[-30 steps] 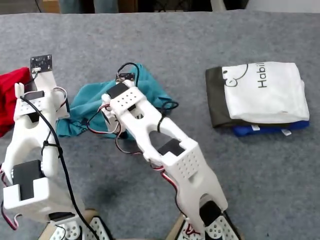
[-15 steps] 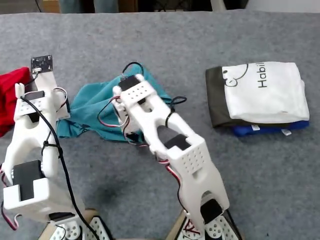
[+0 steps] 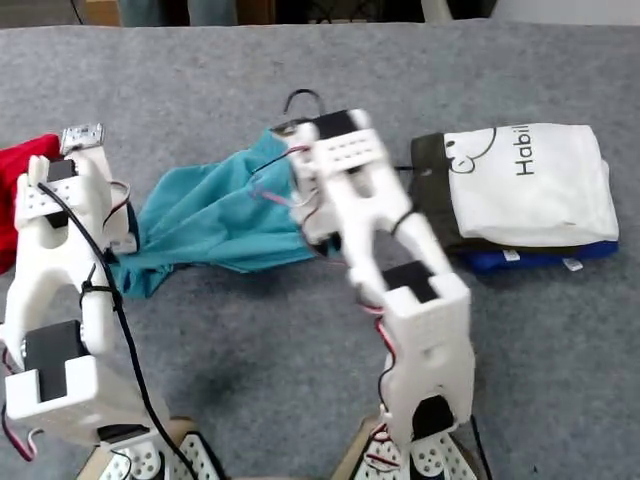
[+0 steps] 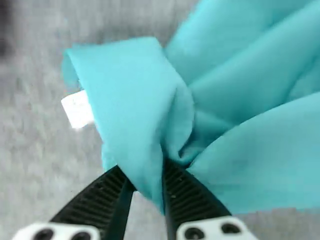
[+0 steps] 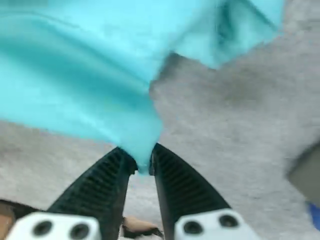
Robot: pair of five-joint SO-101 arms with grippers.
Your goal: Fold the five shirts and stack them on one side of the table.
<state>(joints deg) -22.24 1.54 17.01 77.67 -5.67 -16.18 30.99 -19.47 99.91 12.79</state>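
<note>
While between two hands [image 4: 145, 186] [image 5: 143, 167] — one shirt [image 3: 215, 215].

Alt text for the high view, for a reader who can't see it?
The left arm and right arm, both white, hold a teal shirt spread between them over a grey table. To the right lies a stack of folded shirts, white on top of olive and blue; a red shirt lies at the left edge.

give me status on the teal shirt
Both shut on teal shirt: left hand, right hand. Shirt stretched between them. Close beside right hand: folded stack.
</note>
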